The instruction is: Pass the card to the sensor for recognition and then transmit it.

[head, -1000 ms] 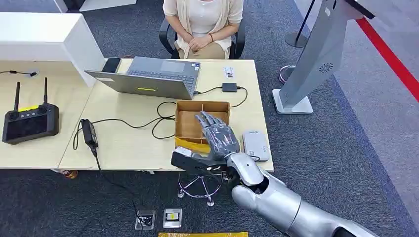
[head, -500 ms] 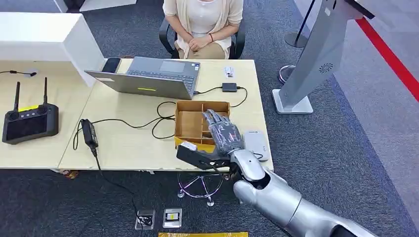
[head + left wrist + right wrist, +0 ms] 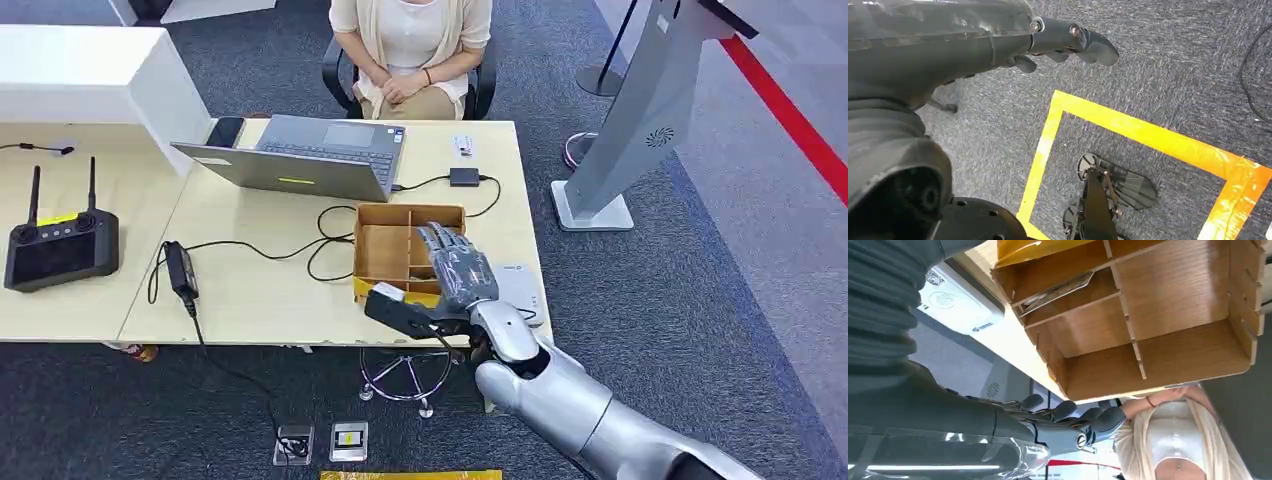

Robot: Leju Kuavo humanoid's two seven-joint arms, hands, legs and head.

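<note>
While our right hand (image 3: 455, 272) hovers, fingers spread and holding nothing, over the box (image 3: 385, 250), we should lower onto the card (image 3: 1055, 291) slowly.

Right arm (image 3: 560, 405): glossy silver shell in rounded, bulbous segments, narrowing to a ball-shaped wrist. Right hand (image 3: 452, 275): grey metallic plates over the back, darker fingers (image 3: 437, 238), and a thick black thumb section. Right wrist view: grey ribbed cover (image 3: 878, 295) behind the hand, with a round silver screw (image 3: 1081, 440) near the fingertips. Left hand (image 3: 998, 40): dark grey glossy casing, rounded fingers (image 3: 1098, 47), two small silver screws.
</note>
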